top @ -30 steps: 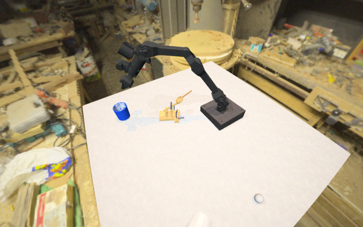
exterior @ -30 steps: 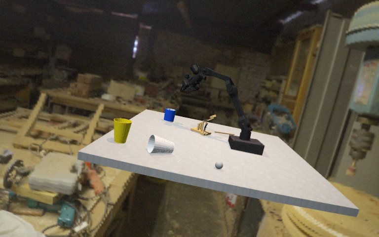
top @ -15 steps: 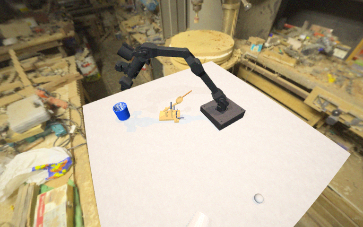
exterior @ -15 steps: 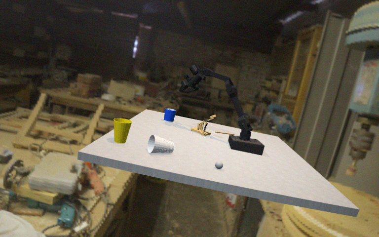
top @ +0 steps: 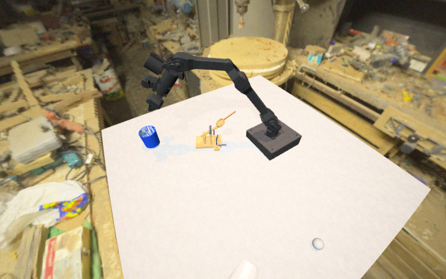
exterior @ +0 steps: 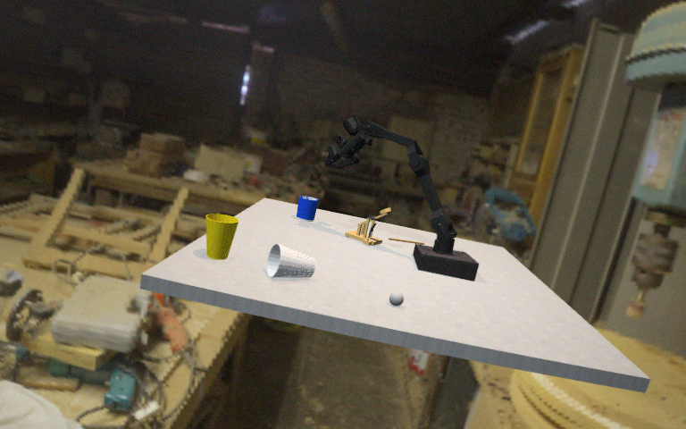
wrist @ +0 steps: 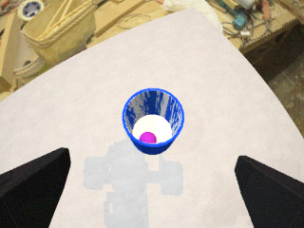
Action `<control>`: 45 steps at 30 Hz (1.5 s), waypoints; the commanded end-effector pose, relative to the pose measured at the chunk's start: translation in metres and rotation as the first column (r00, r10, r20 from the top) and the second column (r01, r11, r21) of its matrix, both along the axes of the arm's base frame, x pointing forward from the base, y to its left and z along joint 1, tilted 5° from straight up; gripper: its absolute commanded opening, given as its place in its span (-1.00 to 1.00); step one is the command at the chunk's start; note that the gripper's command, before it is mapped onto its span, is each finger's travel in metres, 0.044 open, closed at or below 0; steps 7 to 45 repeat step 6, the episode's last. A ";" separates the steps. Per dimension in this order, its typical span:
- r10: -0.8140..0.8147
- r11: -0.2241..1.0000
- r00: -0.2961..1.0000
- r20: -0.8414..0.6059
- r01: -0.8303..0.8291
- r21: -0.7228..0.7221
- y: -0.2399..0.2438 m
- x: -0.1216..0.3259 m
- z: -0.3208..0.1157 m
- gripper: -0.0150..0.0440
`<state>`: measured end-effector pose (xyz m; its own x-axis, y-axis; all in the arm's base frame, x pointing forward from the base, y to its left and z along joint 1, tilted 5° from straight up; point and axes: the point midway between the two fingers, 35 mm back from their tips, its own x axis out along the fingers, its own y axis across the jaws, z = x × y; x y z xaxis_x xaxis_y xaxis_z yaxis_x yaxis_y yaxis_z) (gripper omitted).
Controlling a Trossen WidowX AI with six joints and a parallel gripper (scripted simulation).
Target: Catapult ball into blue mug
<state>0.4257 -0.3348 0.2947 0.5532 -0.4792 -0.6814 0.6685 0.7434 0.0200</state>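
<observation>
The magenta ball point(wrist: 147, 138) rests inside the blue mug point(top: 149, 138) point(exterior: 306, 208) point(wrist: 152, 148), on its white bottom near the wall, as the wrist view shows. The mug stands upright near the table's far left edge. The wooden catapult point(top: 201, 142) point(exterior: 355, 235) stands between the mug and the robot's base. Its throwing arm slants upward, and its round cup point(top: 220, 122) shows no ball. My black gripper point(top: 154, 103) point(exterior: 338, 160) point(wrist: 153, 156) is open and empty, high above the table near the mug, with its fingers wide apart.
A thin brown stick point(top: 229, 115) point(exterior: 405, 240) lies beside the catapult. A pale grey ball point(top: 317, 243) point(exterior: 396, 298) lies towards one table edge. A white cup point(top: 245, 271) point(exterior: 298, 264) lies on its side, and a yellow cup point(exterior: 221, 236) stands upright.
</observation>
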 end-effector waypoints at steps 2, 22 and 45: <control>0.000 1.000 1.000 0.000 0.000 0.000 0.000 0.000 0.000 1.00; 0.000 1.000 1.000 0.000 0.000 0.000 0.000 0.000 0.000 1.00; 0.000 1.000 1.000 0.000 0.000 0.000 0.000 0.000 0.000 1.00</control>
